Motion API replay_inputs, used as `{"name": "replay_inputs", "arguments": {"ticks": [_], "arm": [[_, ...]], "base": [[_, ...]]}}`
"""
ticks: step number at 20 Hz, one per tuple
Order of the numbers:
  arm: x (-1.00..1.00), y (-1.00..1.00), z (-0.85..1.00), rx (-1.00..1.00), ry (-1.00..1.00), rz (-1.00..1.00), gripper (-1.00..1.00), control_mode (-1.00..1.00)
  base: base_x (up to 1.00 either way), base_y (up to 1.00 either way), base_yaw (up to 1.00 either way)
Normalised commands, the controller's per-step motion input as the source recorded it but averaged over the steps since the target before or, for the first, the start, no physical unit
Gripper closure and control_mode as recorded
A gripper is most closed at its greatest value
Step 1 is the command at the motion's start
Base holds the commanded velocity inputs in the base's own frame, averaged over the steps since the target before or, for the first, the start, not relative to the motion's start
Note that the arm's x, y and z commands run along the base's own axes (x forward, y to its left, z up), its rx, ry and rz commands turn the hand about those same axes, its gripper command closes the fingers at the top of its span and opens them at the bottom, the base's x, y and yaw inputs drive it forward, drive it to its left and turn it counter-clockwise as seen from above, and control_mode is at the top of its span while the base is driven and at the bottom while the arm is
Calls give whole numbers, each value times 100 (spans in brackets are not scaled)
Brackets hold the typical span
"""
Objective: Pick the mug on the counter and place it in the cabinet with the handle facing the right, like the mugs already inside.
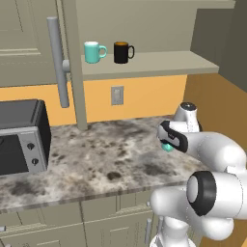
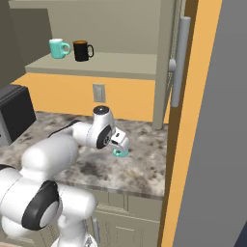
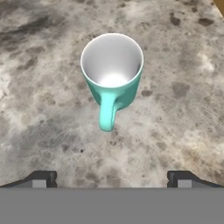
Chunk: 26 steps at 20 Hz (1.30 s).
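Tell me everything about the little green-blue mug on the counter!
The mug is teal outside and plain white inside, looks like smooth ceramic, and is empty. It has one loop handle, which points toward the claw in the hand view. It stands upright on the speckled stone counter, touching nothing else. The claw hangs open above it, its fingertips apart from the mug.

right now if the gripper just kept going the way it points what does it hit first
Most likely the teal mug. The open gripper points down at it, with the mug's handle turned toward the fingertips, so the handle or rim probably comes first. If it slipped past, it would meet the counter. Depth is hard to judge.
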Motion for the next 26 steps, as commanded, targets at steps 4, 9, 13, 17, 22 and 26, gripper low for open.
{"name": "replay_inputs", "arguments": {"ticks": [4, 9, 13, 17, 22, 26], "arm": [[6, -2, -11, 0, 0, 0, -100, -100], [12, 0, -9, 0, 0, 0, -100, -100], [15, 0, -6, 0, 0, 0, -100, -100], [19, 0, -8, 0, 2, 0, -100, -100], [19, -1, -10, 0, 2, 0, -100, -100], [19, -1, -13, 0, 2, 0, -100, -100]], "base": [[0, 0, 0], [0, 0, 0], [0, 0, 0], [0, 0, 0], [0, 0, 0], [0, 0, 0]]}}
